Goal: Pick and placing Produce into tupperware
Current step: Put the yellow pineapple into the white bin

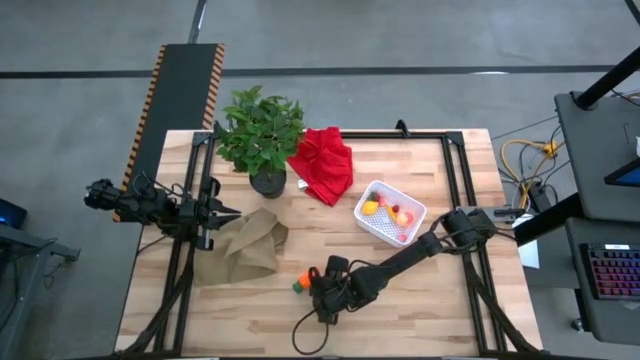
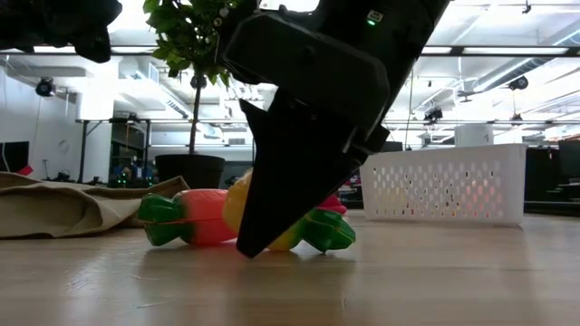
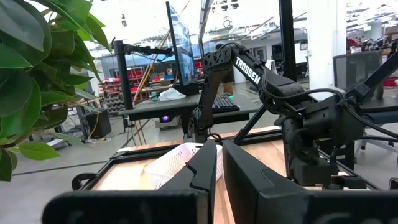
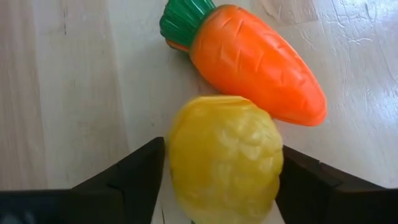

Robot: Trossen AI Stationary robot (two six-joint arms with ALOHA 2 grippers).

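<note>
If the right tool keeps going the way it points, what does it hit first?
The yellow toy fruit, already between the right tool's fingers. Just beyond lies the orange carrot, seemingly touching it; depth is uncertain.

Four cams: overhead, surface-level, two wrist.
High looks straight down; low sits level, tight on the carrot point(image 2: 195, 217); right wrist closest, sharing it; left wrist faces the tupperware point(image 3: 177, 165).

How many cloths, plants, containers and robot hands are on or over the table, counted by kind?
Cloths: 2, the red cloth and the tan cloth
Potted plant: 1
White tupperware: 1
Hands: 2, the left hand and the right hand
Total: 6
</note>
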